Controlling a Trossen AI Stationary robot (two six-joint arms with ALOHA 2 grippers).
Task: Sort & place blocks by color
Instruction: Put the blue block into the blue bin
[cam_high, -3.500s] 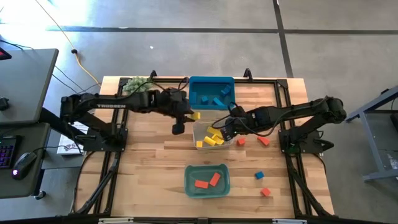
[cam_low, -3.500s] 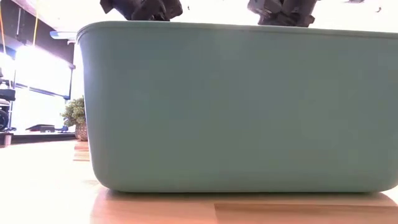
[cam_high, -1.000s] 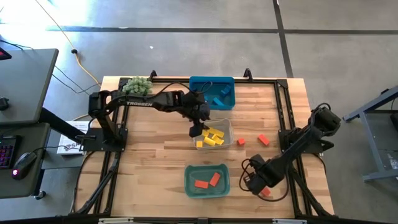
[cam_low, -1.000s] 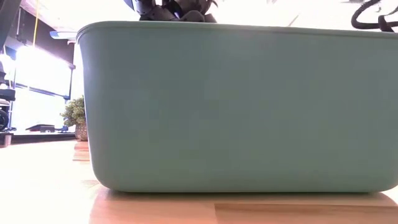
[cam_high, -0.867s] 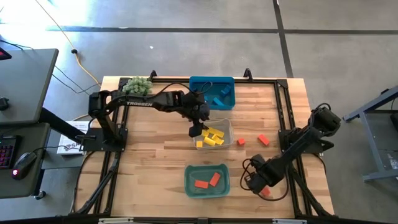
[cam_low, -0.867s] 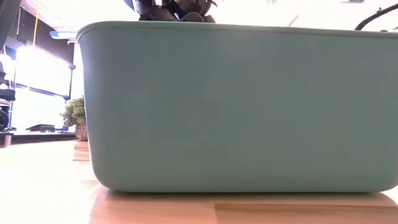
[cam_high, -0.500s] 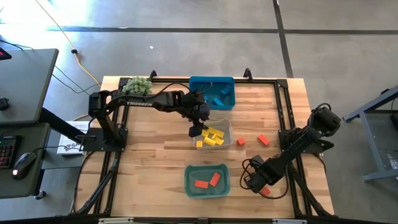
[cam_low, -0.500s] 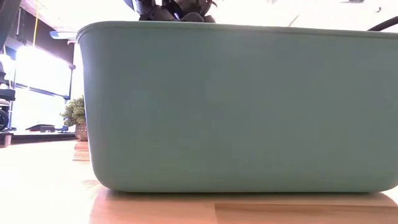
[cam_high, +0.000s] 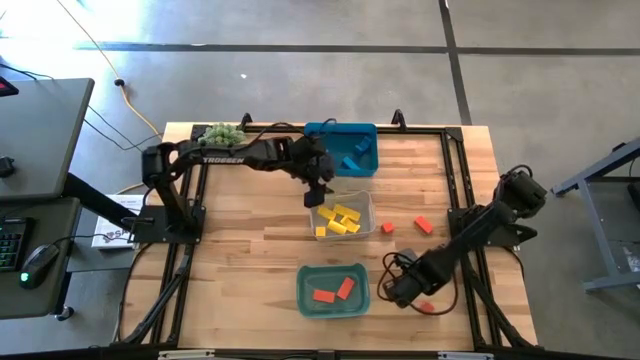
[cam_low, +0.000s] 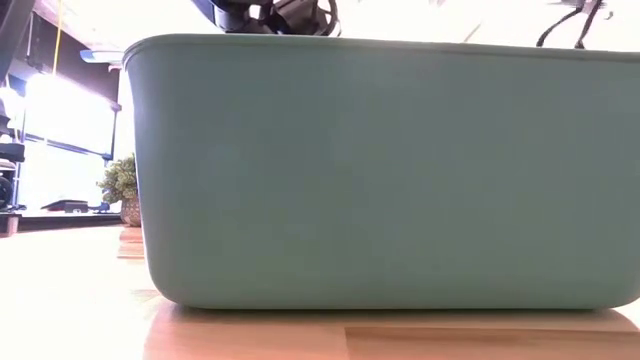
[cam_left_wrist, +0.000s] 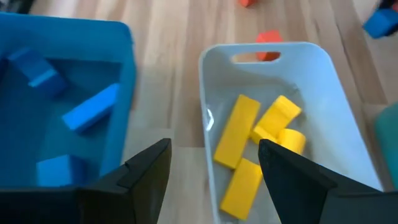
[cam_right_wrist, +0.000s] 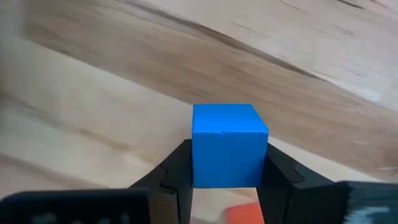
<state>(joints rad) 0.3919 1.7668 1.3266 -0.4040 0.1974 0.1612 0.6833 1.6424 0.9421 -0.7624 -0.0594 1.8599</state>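
My right gripper (cam_high: 393, 292) is low over the wood just right of the teal bin (cam_high: 333, 268) and is shut on a blue cube (cam_right_wrist: 229, 144); the high view hides the cube under the gripper. My left gripper (cam_high: 312, 195) hovers open and empty between the blue bin (cam_high: 340, 127), which holds blue blocks (cam_left_wrist: 90, 112), and the clear bin (cam_high: 370, 215), which holds yellow blocks (cam_left_wrist: 236, 132). Two red blocks (cam_high: 335, 292) lie in the teal bin. More red blocks lie loose on the table (cam_high: 423, 225), (cam_high: 386, 228), (cam_high: 428, 308). My right gripper pinches the blue cube by two opposite side faces (cam_right_wrist: 198, 163), one finger (cam_right_wrist: 177, 171) on each. The cube sits square between the fingers. Whether it is clear of the wood, I cannot tell.
A green spiky plant ball (cam_high: 222, 135) sits at the table's far left. In the low view the teal bin's wall (cam_low: 380, 170) fills almost the whole picture. Bare wood lies on the table's near left.
My right gripper has moved down and toward the table's near edge, a little to the right, and is now beside the red block near the front edge. My left gripper has shifted a little to the right and come lower.
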